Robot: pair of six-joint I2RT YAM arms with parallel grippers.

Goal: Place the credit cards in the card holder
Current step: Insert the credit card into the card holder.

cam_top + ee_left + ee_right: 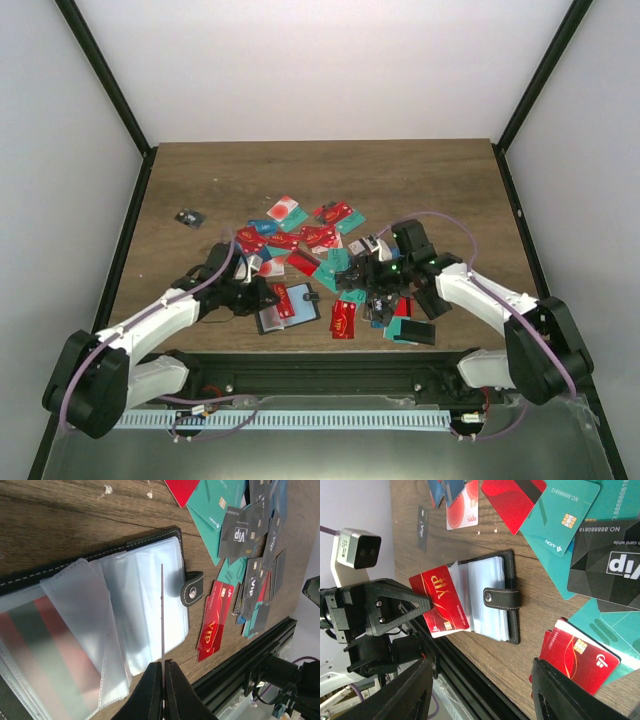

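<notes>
The card holder (302, 314) lies open near the table's front edge, its clear pockets (145, 600) fanned up and its clasp tab (192, 591) pointing right. My left gripper (163, 664) is shut on a red credit card (441, 601), seen edge-on in the left wrist view. That card stands tilted at the left edge of the pockets, held there by the left gripper (262, 290). My right gripper (485, 695) is open and holds nothing. It hovers to the right of the holder (497, 597), above a red card (580, 652). Several credit cards (320, 237) lie scattered on the table.
Teal (560, 515), black (607, 565) and red cards (215, 620) crowd the wood to the right of the holder. A small black piece (188, 218) lies alone at the far left. The black rail (330, 365) of the table's front edge runs just below the holder.
</notes>
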